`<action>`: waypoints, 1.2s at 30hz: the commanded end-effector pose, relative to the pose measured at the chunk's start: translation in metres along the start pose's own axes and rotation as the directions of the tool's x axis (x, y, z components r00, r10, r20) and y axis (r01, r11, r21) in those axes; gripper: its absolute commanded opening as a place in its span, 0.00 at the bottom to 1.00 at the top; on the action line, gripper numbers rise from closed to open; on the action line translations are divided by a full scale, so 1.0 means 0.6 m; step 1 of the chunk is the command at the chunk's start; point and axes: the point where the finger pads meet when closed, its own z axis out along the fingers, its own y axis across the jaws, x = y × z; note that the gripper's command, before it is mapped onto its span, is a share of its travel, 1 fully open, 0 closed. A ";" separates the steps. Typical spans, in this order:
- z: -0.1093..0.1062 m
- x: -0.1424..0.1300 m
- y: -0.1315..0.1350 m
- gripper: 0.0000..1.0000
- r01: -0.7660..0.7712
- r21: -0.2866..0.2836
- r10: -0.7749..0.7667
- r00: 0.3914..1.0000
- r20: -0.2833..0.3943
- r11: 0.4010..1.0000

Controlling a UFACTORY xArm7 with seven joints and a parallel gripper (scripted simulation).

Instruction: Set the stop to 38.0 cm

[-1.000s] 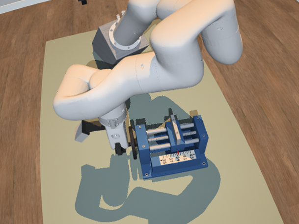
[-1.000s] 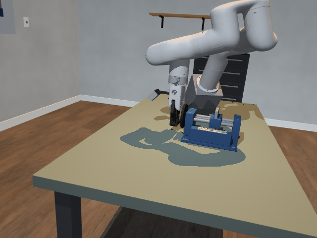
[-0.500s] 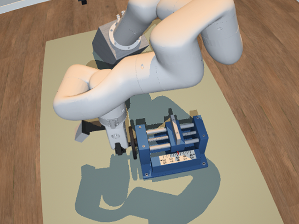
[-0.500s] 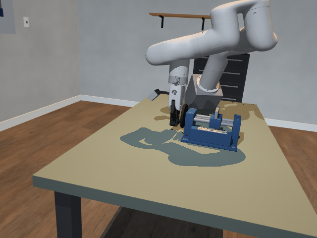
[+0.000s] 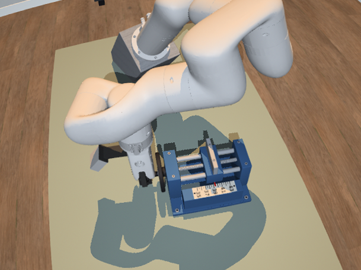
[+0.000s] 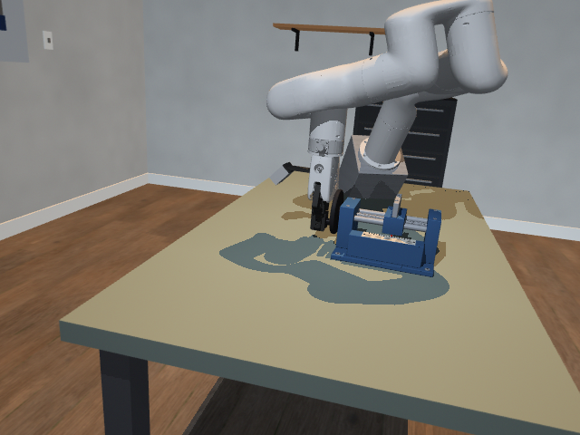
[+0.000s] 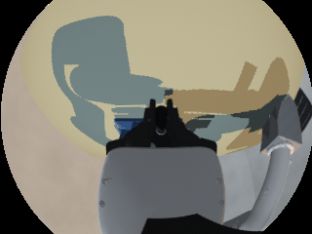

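The blue screw-driven stop unit [image 5: 210, 202] [image 6: 383, 251] stands on the table. Its grey stop plate [image 5: 212, 158] [image 6: 396, 206] rides on a blue carriage along the rods. The red pointer [image 5: 215, 183] is close to the 39 mark on the white scale; the exact tenth is too small to read. The dark handwheel [image 5: 159, 168] [image 6: 335, 213] is upright at the unit's left end. My gripper [image 5: 143, 180] [image 6: 318, 226] [image 7: 161, 106] points down just left of the wheel, shut on its dark handle [image 7: 161, 116], which shows between the fingers. The fingers hide most of the handle.
The arm's base block [image 5: 125, 53] [image 6: 370, 179] stands behind the unit. A grey block on a black bracket [image 5: 98, 159] [image 6: 281, 173] is left of the gripper, toward the back. The arm reaches over the table [image 5: 84, 186] [image 6: 234, 318] above and behind the unit.
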 end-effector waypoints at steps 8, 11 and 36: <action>-0.003 0.001 0.002 0.06 -0.001 0.002 0.001 1.000 -0.002 1.000; -0.004 0.001 0.003 0.06 -0.001 0.002 0.001 1.000 -0.002 1.000; -0.022 0.001 0.022 0.06 -0.001 0.002 0.001 1.000 -0.002 1.000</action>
